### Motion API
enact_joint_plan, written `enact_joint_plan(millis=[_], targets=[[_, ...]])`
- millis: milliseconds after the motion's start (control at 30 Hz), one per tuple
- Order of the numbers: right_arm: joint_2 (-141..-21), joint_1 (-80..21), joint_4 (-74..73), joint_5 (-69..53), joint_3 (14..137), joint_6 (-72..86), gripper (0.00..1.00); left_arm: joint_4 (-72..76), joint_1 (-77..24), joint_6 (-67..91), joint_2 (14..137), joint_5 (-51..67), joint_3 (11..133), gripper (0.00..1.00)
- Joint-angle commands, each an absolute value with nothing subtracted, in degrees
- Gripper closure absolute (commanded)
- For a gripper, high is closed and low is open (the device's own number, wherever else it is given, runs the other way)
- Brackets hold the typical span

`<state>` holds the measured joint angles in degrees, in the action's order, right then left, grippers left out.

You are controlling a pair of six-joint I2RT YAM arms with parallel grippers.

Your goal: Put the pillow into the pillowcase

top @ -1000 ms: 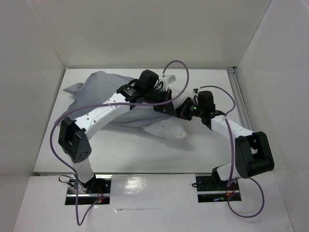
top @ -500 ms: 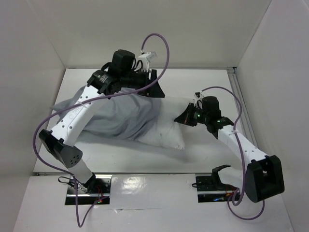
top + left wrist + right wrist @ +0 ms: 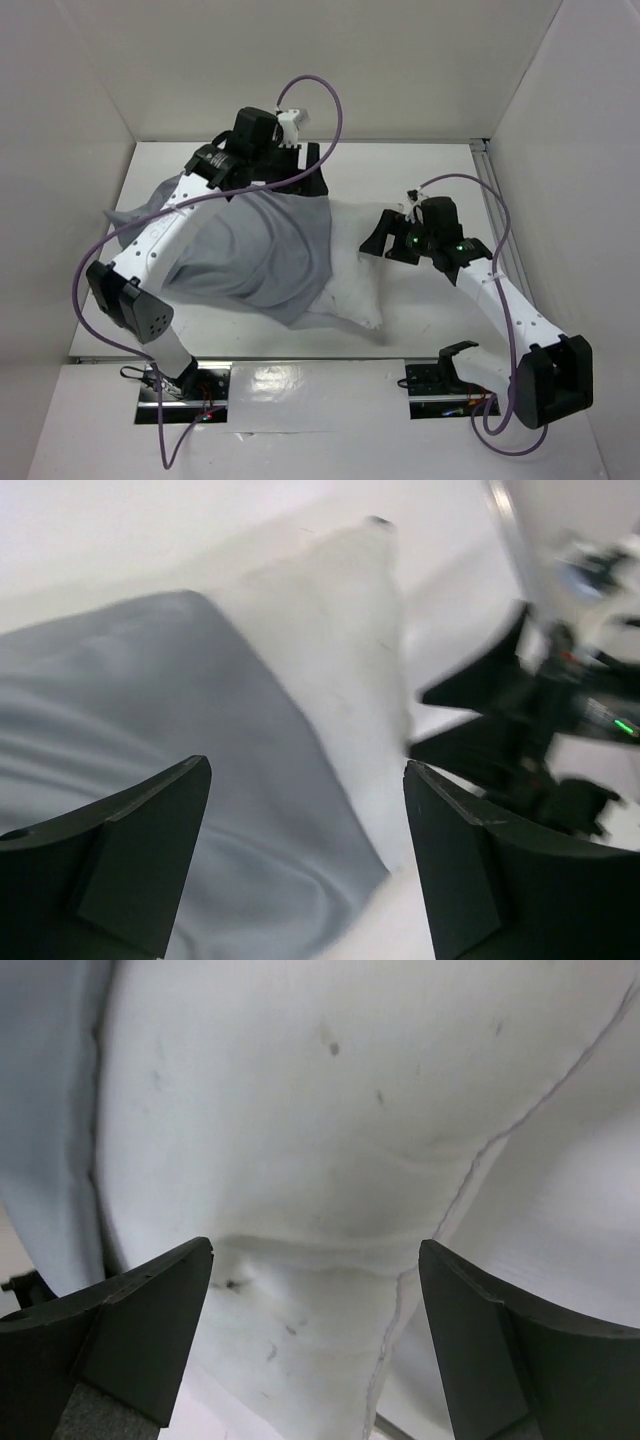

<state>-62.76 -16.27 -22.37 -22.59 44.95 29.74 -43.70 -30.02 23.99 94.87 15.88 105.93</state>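
Observation:
The white speckled pillow (image 3: 352, 272) lies across the middle of the table, its left part covered by the grey pillowcase (image 3: 245, 250) and its right end sticking out. My left gripper (image 3: 312, 178) hovers open over the far edge, above the pillowcase's rim. The left wrist view shows the pillowcase (image 3: 150, 730) and pillow (image 3: 345, 650) below the left gripper (image 3: 305, 772), nothing between the jaws. My right gripper (image 3: 386, 243) stands open over the pillow's right end. In the right wrist view the pillow (image 3: 330, 1130) fills the frame beyond the right gripper (image 3: 315, 1252); a strip of pillowcase (image 3: 40, 1110) shows left.
White walls close in the table (image 3: 440, 310) on the left, back and right. A metal rail (image 3: 495, 200) runs along the right edge. Purple cables (image 3: 100, 260) loop off both arms.
Both grippers have opened and let go of the fabric. The left arm swung back and left, the right arm drew back right. The pillowcase settled flatter over the pillow.

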Motion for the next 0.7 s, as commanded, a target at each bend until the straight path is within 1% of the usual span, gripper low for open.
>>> enact_joint_plan(millis=[0,33,67,133,167,233,333,400,467,500,533,567,600,667], targets=[[-64.5,-15.92,-21.88,-17.85,50.0,31.1,0.09,-41.84,-29.53,23.91,100.61,1.87,112.38,0.09],[-65.21,-15.91,-21.88,-16.71,50.71,31.98,0.09,-42.79,-29.53,24.52,103.24,1.85,114.59,0.1],[-65.74,-15.13,-20.93,-15.92,51.32,32.69,0.09,-43.67,-29.53,24.52,108.58,0.71,116.87,0.12],[-66.36,-14.42,-19.52,-15.03,51.33,34.01,0.09,-45.35,-30.31,26.01,113.01,-2.44,122.4,0.13],[-67.05,-13.72,-18.21,-14.51,50.81,34.71,0.09,-45.35,-31.28,26.02,116.07,-3.59,123.3,0.13],[-68.2,-13.1,-17.58,-15.03,50.8,34.72,0.09,-45.35,-31.99,26.02,118.99,-6.84,126.28,0.15],[-71.36,-12.39,-17.58,-18.01,50.8,34.72,0.09,-47.54,-31.99,26.71,124.09,-10.17,129.62,0.19],[-73.11,-11.87,-16.8,-19.94,50.19,34.72,0.08,-49.03,-31.99,26.72,126.37,-11.51,129.64,0.24],[-74.0,-11.87,-14.51,-22.22,49.4,34.72,0.08,-49.83,-31.99,26.72,127.52,-11.51,130.25,0.28],[-74.7,-11.87,-13.72,-22.76,48.61,35.41,0.08,-50.53,-31.99,26.72,128.14,-9.51,130.25,0.31],[-74.71,-11.87,-12.58,-23.55,48.08,35.42,0.08,-50.54,-31.99,26.72,128.14,-9.49,130.25,0.39],[-75.32,-11.87,-11.44,-24.34,47.55,36.12,0.08,-50.54,-31.99,26.72,128.14,-7.66,130.25,0.68],[-76.19,-11.87,-9.16,-25.91,46.77,36.99,0.1,-50.54,-31.99,26.72,127.45,-6.78,129.38,0.8],[-76.73,-11.87,-6.95,-27.77,46.24,37.7,0.21,-49.75,-31.99,26.72,125.09,-3.71,128.77,1.0]])
